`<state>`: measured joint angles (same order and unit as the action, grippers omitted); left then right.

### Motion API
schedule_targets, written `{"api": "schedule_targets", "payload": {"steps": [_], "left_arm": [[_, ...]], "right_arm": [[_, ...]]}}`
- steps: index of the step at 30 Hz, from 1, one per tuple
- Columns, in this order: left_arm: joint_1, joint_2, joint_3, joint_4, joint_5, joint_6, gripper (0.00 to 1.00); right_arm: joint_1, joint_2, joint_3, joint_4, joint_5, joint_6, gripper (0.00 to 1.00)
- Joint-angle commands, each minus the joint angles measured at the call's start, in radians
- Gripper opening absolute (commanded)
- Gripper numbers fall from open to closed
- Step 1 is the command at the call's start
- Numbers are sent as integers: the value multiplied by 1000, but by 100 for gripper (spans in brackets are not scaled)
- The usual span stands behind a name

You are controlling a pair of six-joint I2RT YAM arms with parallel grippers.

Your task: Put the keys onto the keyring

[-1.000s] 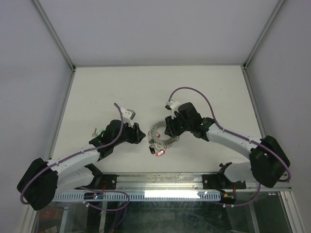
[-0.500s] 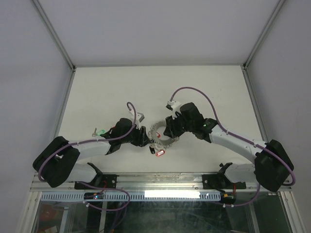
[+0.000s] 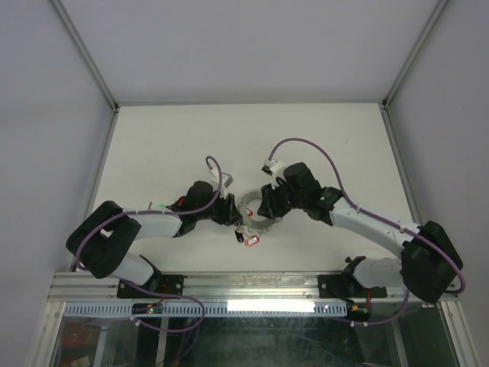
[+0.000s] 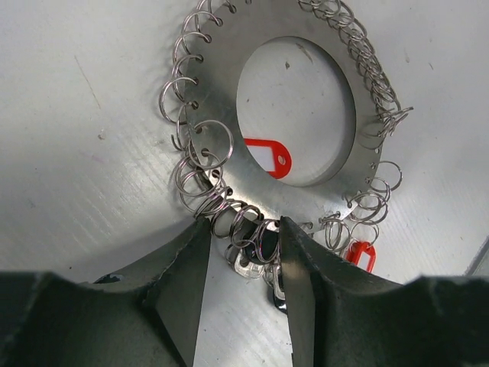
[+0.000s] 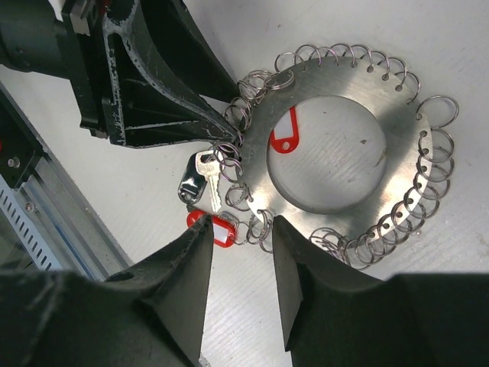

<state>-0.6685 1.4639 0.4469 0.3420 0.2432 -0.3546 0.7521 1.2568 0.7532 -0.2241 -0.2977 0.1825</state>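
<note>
Left gripper [image 4: 238, 229] now swung in against keyring [image 4: 221, 76] left rim. Jaws apart, narrowing round split rings [image 4: 200, 191] and small key [image 5: 206, 167]. Right gripper [image 5: 241, 229] unmoved at keyring near rim, jaws apart. Judgement: threading imminent.

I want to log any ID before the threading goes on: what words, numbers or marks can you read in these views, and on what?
No readable text in any view.
Red tag seen through the keyring hole: white label window, blank.
Second red tag at the rim: nothing legible.
Silver key: any stamping is too small to read.
</note>
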Motion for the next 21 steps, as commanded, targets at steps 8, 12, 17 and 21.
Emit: {"api": "schedule_targets", "payload": {"steps": [8, 12, 17, 21], "left_arm": [[11, 38, 35, 41, 20, 34, 23], [12, 44, 49, 37, 29, 47, 11], [11, 7, 57, 39, 67, 74, 1], [10, -59, 57, 53, 119, 112, 0]], "right_arm": [[3, -42, 11, 16, -19, 13, 40], [3, -42, 8, 9, -13, 9, 40], [4, -65, 4, 6, 0, -4, 40], [3, -103, -6, 23, 25, -23, 40]]}}
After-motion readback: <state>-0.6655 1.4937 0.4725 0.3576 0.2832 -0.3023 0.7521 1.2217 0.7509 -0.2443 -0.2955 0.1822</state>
